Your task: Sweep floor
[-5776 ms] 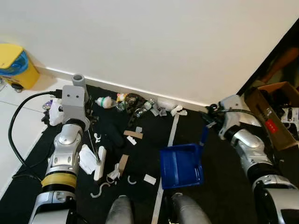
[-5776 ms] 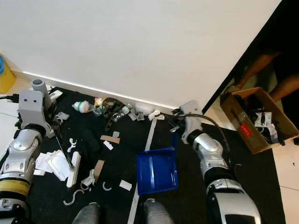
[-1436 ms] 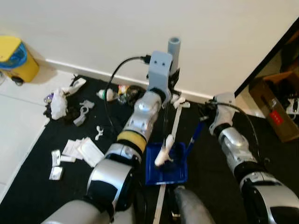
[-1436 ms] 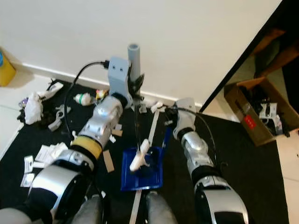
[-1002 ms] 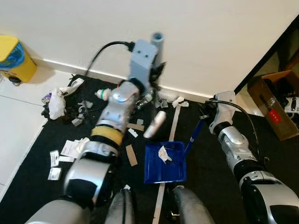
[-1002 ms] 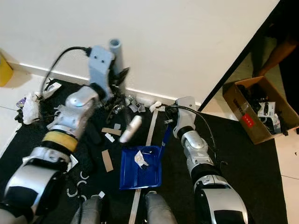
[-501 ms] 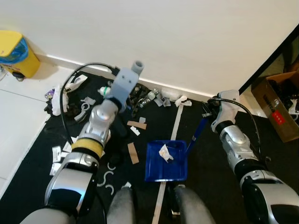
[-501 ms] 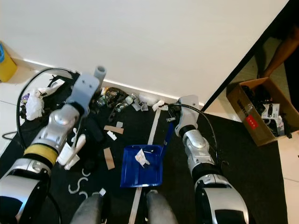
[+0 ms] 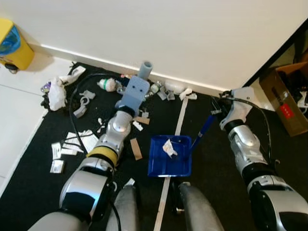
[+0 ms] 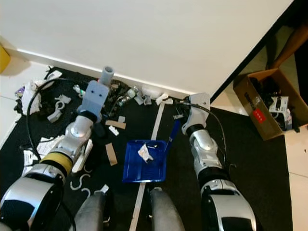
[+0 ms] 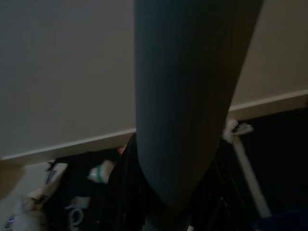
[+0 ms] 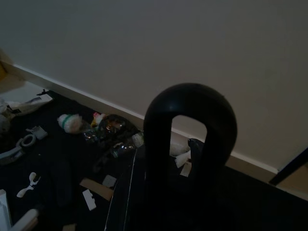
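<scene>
Blue plastic dustpan (image 9: pixel 168 156) lies on the black mat (image 9: pixel 38 192) below the right gripper (image 9: pixel 222 107), its handle slanting up to that gripper; whether it is clenched cannot be told. The left wrist view shows a grey broom pole (image 11: pixel 190 96) running lengthwise from the left gripper, grip hidden.

dustpan (image 9: pixel 168 156): glossy blue plastic | mat (image 9: pixel 216 163): matt black | box (image 9: pixel 287 103): cardboard

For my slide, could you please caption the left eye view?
Blue dustpan holding one white scrap on a litter-strewn black mat, steadied by the right gripper.
</scene>
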